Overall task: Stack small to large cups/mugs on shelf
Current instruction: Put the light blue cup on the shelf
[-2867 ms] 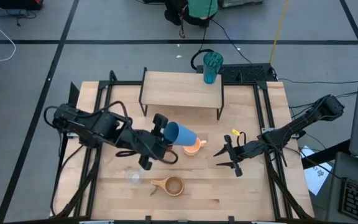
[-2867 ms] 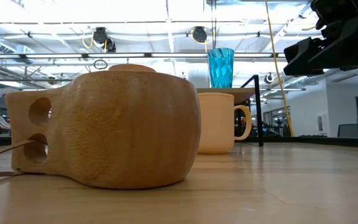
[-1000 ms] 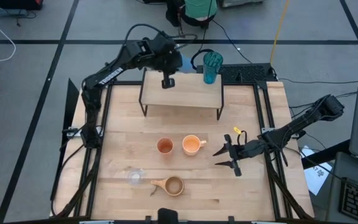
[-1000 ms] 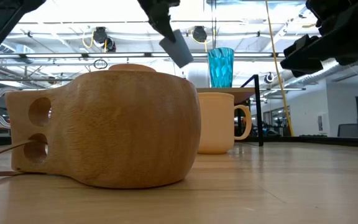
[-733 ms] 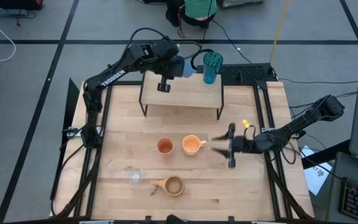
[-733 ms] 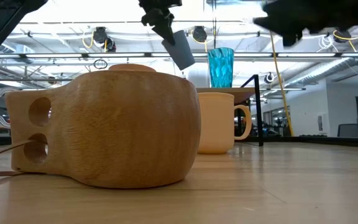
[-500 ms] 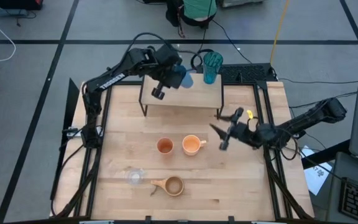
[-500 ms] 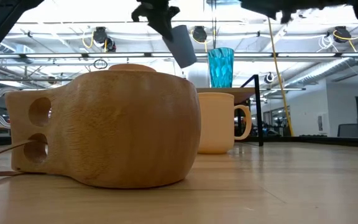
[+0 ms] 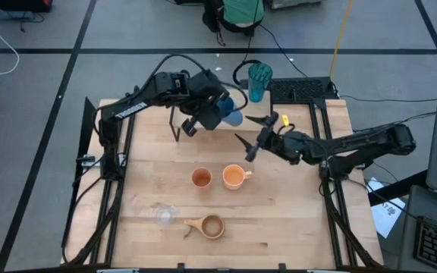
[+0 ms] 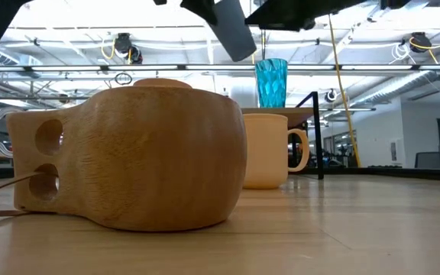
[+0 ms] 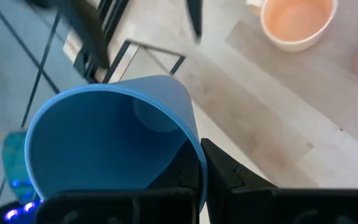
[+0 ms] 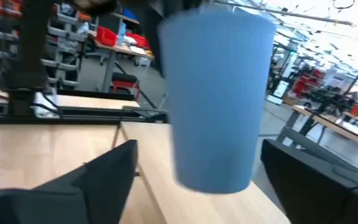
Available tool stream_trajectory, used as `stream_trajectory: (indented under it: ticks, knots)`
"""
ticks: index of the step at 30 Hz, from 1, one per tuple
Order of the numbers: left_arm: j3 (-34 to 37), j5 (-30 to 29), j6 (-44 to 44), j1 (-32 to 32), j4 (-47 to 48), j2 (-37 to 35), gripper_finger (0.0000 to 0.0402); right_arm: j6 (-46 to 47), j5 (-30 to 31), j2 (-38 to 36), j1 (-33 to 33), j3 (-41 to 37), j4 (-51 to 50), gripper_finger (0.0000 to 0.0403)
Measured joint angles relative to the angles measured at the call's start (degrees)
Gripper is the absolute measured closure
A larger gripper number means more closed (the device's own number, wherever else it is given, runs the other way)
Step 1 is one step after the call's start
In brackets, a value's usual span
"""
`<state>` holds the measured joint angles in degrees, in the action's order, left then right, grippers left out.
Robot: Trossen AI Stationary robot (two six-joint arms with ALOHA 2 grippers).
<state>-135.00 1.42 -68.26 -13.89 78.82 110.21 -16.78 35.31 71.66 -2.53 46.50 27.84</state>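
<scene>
Here the left gripper (image 9: 212, 112) is closed on the blue cup (image 9: 230, 115) and holds it tilted in the air above the shelf (image 9: 258, 129), with the cup's base toward the right arm. In the left wrist view the cup's open mouth (image 11: 114, 146) faces the camera and one dark finger (image 11: 229, 174) presses on its rim.

The right gripper (image 9: 250, 136) is at about 3 o'clock from the blue cup, very near but not touching it. Its two fingers are spread apart, and in the right wrist view the cup (image 12: 216, 99) stands between them (image 12: 107, 168), with nothing held.

The teal textured tumbler (image 9: 259, 81) stands upright at the far right corner of the shelf, at about 1 o'clock from the blue cup. On the table, toward 6 o'clock, the orange-brown tumbler (image 9: 202, 178) and the orange handled mug (image 9: 235, 177) stand side by side. Nearer the front edge are the clear glass (image 9: 163, 215) and the tan wooden cup (image 9: 209, 226).

I judge that this step is a handover of the blue cup from the left arm to the right arm. The next move probably calls for the right fingers to close around the cup's body before the left gripper lets go, otherwise the cup may drop on the shelf.
</scene>
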Motion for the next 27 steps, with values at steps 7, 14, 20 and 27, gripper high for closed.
stream_trajectory:
  ticks: [7, 14, 20, 27]
  knots:
    - [0.0, 0.03, -2.57, 2.0, 0.22, -0.01, 0.0399, 0.95, -1.32, 3.36, 3.57, 0.0, 1.98, 0.0038]
    - [0.0, 0.1, -2.09, 2.36, -0.36, -0.01, 0.0399, 1.7, -7.06, 4.35, 6.19, -0.07, 4.53, 0.0087]
    - [0.0, 0.25, -1.67, 2.33, -0.29, -0.01, 0.0399, 3.54, -11.23, 4.38, 7.86, -0.07, 4.53, 0.0138]
    - [0.0, 1.04, -1.7, 2.29, -0.17, -0.01, 0.0399, 6.41, -12.57, 4.94, 8.88, -0.09, 5.24, 0.0105]
